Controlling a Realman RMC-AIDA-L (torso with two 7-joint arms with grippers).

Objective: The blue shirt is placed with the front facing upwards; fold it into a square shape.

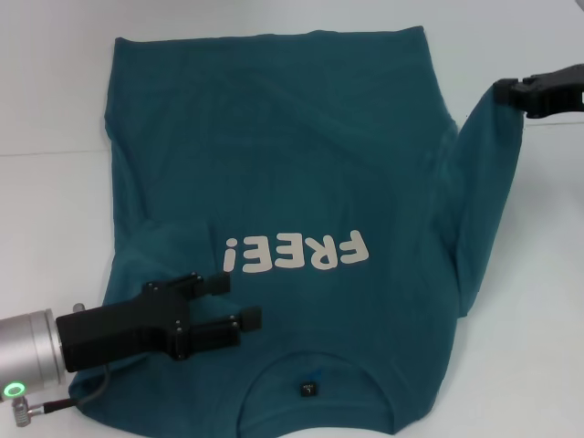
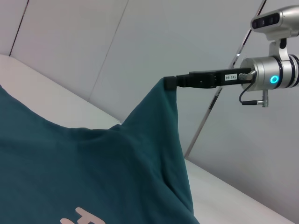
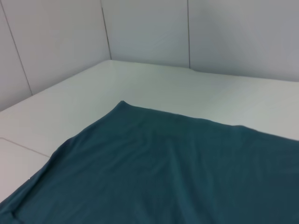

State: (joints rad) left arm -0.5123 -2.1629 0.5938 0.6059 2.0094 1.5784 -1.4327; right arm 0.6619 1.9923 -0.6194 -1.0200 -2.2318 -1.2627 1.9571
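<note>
Blue shirt (image 1: 292,182) lies front-up on the bench (image 1: 46,109). We find the right end effector (image 1: 507,89) clamped on its raised right sleeve, body inboard leftward. Left end effector (image 1: 235,303) hovers parted, empty, near the collar.

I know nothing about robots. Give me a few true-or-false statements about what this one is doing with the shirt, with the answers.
1. The blue shirt lies with its "FREE!" print facing up. True.
2. The right gripper holds a piece of the shirt lifted off the table. True; the left wrist view shows its fingers closed on a raised point of cloth.
3. The left gripper is clamped on the collar. False; it is open, over the shirt's near left part, beside the collar.
4. The shirt is already folded into a square. False; it is mostly spread out, with only the right side lifted.
5. The table is black. False; it is white.
</note>
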